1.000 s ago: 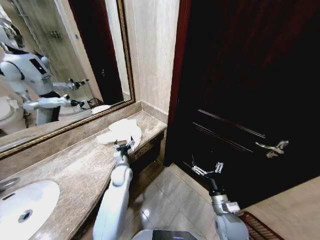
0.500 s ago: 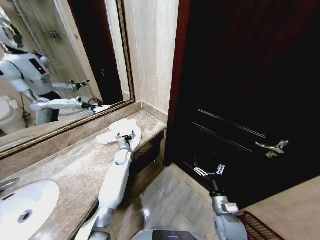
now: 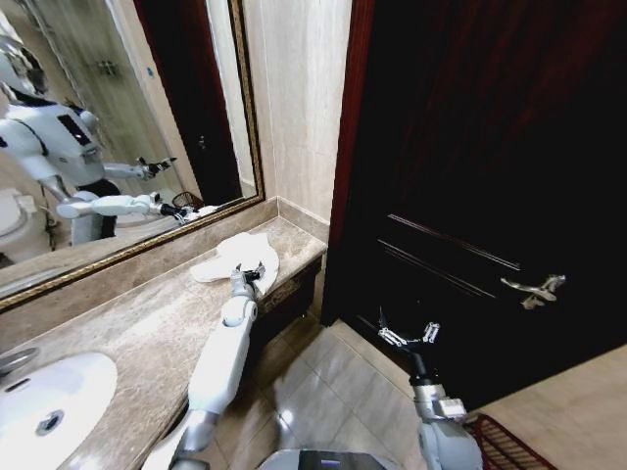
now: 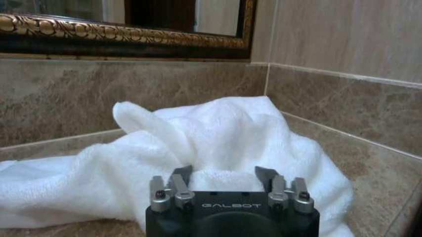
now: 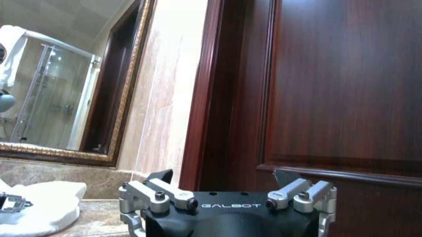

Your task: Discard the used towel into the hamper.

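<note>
Head view: left end effector (image 3: 251, 273) spread against towel (image 3: 238, 257); right end effector (image 3: 409, 336) spread, idle near door (image 3: 470, 196).

Bathroom: marble vanity counter (image 3: 147, 338), sink (image 3: 44, 406), gilt-framed mirror (image 3: 118, 117), shower reflected.

GALBOT on left gripper (image 4: 224, 180), right gripper (image 5: 228, 190) (white lettering)

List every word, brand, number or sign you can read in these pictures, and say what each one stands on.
"GALBOT": on the black body of the left end effector, just behind its fingers, at the towel.
"GALBOT": on the black body of the right end effector, held before the door.
No other readable text.
</note>
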{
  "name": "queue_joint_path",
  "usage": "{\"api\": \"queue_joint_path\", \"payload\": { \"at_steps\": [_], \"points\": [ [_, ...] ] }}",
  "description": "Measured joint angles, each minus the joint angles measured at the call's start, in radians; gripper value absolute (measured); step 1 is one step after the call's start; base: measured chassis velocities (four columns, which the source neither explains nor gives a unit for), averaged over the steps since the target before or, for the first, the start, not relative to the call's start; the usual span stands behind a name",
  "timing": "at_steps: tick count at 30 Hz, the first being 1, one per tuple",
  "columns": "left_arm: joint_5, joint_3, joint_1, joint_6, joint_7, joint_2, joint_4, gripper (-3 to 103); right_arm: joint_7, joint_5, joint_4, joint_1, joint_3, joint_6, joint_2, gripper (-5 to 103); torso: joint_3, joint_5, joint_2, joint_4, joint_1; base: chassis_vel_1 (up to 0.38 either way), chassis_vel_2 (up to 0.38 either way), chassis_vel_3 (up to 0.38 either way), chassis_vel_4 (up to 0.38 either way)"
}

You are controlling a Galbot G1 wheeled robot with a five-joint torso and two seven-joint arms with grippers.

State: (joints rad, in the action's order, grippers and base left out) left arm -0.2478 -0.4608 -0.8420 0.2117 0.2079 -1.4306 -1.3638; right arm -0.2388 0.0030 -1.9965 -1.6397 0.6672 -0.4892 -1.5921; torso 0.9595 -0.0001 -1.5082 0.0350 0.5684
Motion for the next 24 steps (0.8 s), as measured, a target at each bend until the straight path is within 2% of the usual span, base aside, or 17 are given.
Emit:
{"api": "queue_joint_path", "payload": {
  "at_steps": [1, 2, 4, 5, 8, 13, 15, 16, 18, 24],
  "points": [
    [0.001, 0.0, -0.002, -0.004, 0.0, 0.0, -0.001, 57, 0.0, 0.0, 0.0, 0.0, -0.001, 0.0, -0.001, 100, 0.0, 0.0, 0.0, 0.0, 0.0, 0.0, 0.0, 0.0, 0.0],
    [0.001, -0.001, -0.004, -0.006, -0.001, 0.001, -0.002, 57, -0.001, 0.0, 0.0, 0.0, -0.001, 0.0, -0.002, 100, 0.0, 0.0, 0.0, -0.0001, 0.0, 0.0, 0.0, 0.0, 0.0],
    [0.002, -0.001, -0.008, -0.011, -0.003, 0.003, -0.002, 46, -0.004, 0.0, -0.001, 0.0, -0.003, -0.001, -0.004, 100, 0.0, 0.0, 0.0, 0.0, 0.0, 0.0, 0.0, 0.0, 0.0],
    [0.002, -0.001, -0.008, -0.011, -0.003, 0.003, -0.002, 46, -0.004, 0.0, -0.001, 0.0, -0.003, -0.001, -0.004, 100, 0.0, 0.0, 0.0, 0.0, 0.0, 0.0, 0.0, 0.0, 0.0],
    [0.003, -0.002, -0.014, -0.019, -0.007, 0.003, -0.006, 30, -0.006, 0.0, -0.002, 0.0, -0.004, -0.002, -0.008, 100, 0.0, 0.0, 0.0, 0.0, 0.0, 0.0, 0.0, 0.0, 0.0],
    [0.002, -0.005, -0.019, -0.03, -0.01, 0.003, -0.009, 20, -0.008, 0.0, -0.003, -0.002, -0.004, -0.005, -0.01, 100, 0.0, 0.0, 0.0, 0.0, 0.0, 0.0, 0.0, 0.0, 0.0],
    [0.001, -0.006, -0.023, -0.041, -0.014, 0.002, -0.012, 9, -0.008, 0.0, -0.003, -0.004, -0.004, -0.009, -0.01, 100, 0.0, 0.0, 0.0, 0.0, 0.0, 0.0, 0.0, 0.0, 0.0],
    [0.001, -0.006, -0.023, -0.041, -0.014, 0.002, -0.012, 9, -0.008, 0.0, -0.003, -0.004, -0.004, -0.009, -0.01, 100, 0.0, 0.0, 0.0, 0.0, 0.0, 0.0, 0.0, 0.0, 0.0],
    [-0.002, -0.006, -0.028, -0.054, -0.022, 0.002, -0.018, 3, -0.008, 0.0, -0.003, -0.005, -0.003, -0.011, -0.011, 100, 0.0, 0.0, 0.0, 0.0, 0.0, 0.0, 0.0, 0.0, 0.0],
    [-0.002, -0.012, -0.054, -0.109, -0.054, 0.005, -0.052, 2, -0.007, 0.0, -0.004, -0.009, -0.003, -0.013, -0.012, 100, 0.0, -0.0001, 0.0, -0.0002, 0.0, 0.0, 0.0, 0.0, 0.0]
  ]
}}
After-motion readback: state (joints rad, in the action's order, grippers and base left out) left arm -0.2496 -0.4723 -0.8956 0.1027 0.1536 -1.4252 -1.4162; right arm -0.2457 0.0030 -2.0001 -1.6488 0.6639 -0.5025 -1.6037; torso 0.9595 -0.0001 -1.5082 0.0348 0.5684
